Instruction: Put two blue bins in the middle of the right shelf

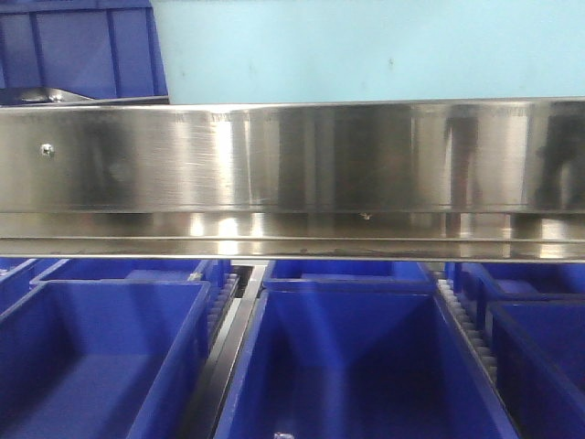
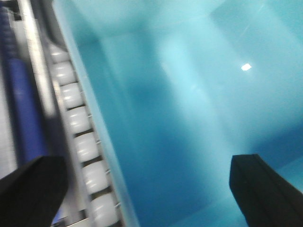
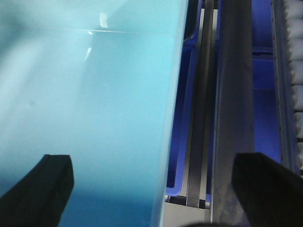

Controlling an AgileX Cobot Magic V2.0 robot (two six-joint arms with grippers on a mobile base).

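A light blue bin (image 1: 366,50) stands on the right shelf, just above its shiny steel front rail (image 1: 292,155). In the left wrist view I look into that bin's interior (image 2: 189,118). My left gripper (image 2: 149,189) is open, one finger outside the bin's left wall and the other inside. In the right wrist view the bin (image 3: 85,104) fills the left half. My right gripper (image 3: 156,189) is open and straddles the bin's right wall, its outer finger (image 3: 270,194) over a grey metal rail (image 3: 232,118). Neither gripper shows in the front view.
Several dark blue bins (image 1: 356,366) sit side by side on the level below the rail, with white roller tracks (image 1: 466,320) between them. Another dark blue bin (image 1: 82,46) stands at the upper left. Rollers (image 2: 78,123) run close along the light bin's left wall.
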